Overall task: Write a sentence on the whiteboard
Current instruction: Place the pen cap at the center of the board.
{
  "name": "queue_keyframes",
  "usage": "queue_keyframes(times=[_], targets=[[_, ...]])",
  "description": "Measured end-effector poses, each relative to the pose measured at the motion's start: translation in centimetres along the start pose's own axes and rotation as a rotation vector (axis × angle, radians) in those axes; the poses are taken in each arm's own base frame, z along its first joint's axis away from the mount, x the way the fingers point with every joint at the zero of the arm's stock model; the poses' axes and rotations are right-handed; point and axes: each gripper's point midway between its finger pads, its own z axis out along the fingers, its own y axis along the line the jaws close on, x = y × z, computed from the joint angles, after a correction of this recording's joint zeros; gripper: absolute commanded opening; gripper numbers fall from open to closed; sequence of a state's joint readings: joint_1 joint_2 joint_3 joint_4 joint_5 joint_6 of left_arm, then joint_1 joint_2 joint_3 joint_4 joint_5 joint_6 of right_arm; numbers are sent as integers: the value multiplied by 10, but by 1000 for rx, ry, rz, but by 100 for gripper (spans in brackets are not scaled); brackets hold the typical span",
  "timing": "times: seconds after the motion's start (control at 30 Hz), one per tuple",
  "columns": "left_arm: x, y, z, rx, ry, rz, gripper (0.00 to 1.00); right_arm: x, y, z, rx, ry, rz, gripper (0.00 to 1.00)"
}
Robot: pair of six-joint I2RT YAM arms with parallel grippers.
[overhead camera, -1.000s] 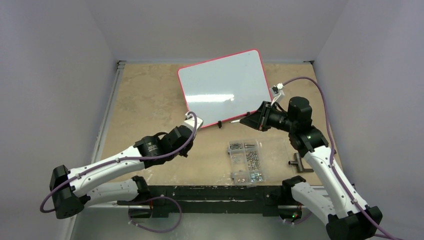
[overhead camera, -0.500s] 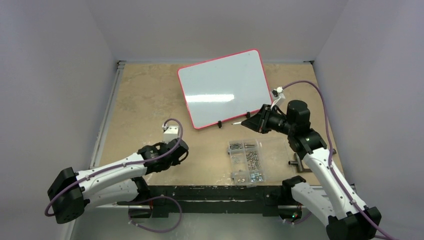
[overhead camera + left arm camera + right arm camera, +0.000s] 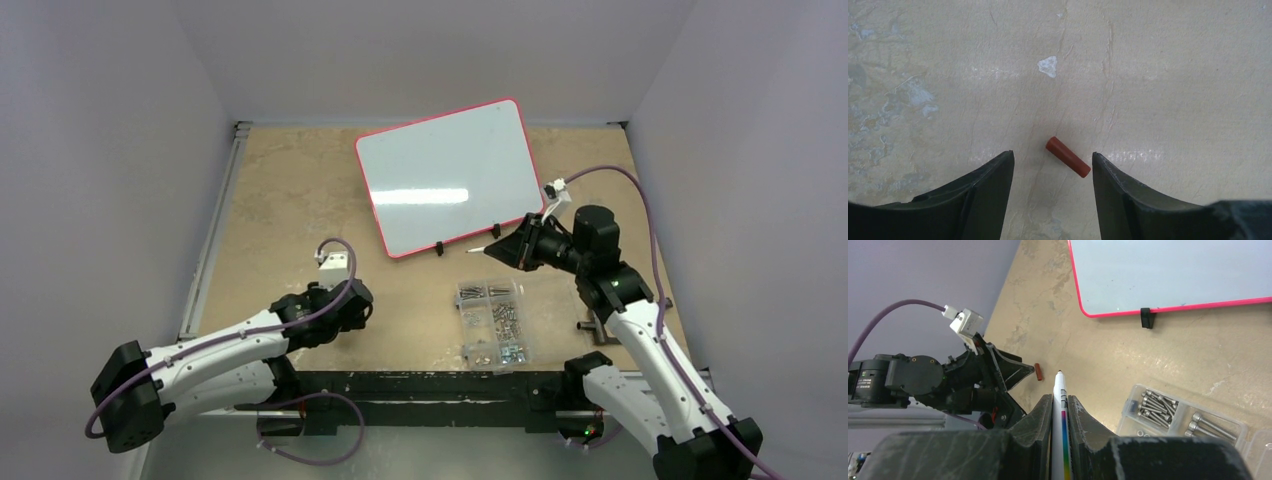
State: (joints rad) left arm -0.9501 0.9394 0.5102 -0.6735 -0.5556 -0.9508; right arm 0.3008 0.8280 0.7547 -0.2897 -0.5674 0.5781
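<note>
The whiteboard (image 3: 440,175) lies flat at the back of the table, white with a red-pink rim; its near edge also appears in the right wrist view (image 3: 1168,270). No sentence shows on it. My right gripper (image 3: 1059,397) is shut on a white marker (image 3: 1060,386) with a rainbow stripe, its dark tip bare. That tip (image 3: 480,249) points left, just short of the board's near edge. My left gripper (image 3: 1052,154) is open, low over the table. A small red cap (image 3: 1068,157) lies loose between its fingers.
A clear compartment box of screws (image 3: 492,320) sits near the front, under and left of the right arm. A black T-shaped tool (image 3: 597,328) lies to its right. Black clips (image 3: 1146,317) stick out from the board's near edge.
My left arm has drawn back from the board's near-left corner toward the front left and opened its jaws. The right gripper and marker slid slightly toward the front.
</note>
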Motion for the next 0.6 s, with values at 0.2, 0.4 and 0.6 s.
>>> queue_keyframes(times=[0.2, 0.4, 0.6], targets=[[-11, 1, -11, 0, -11, 11, 70, 2, -1, -1, 0, 0, -12, 0], [-83, -20, -50, 87, -111, 29, 73, 1, 1, -4, -7, -12, -38, 0], [-173, -36, -96, 187, -234, 90, 75, 0, 4, -7, -13, -22, -49, 0]])
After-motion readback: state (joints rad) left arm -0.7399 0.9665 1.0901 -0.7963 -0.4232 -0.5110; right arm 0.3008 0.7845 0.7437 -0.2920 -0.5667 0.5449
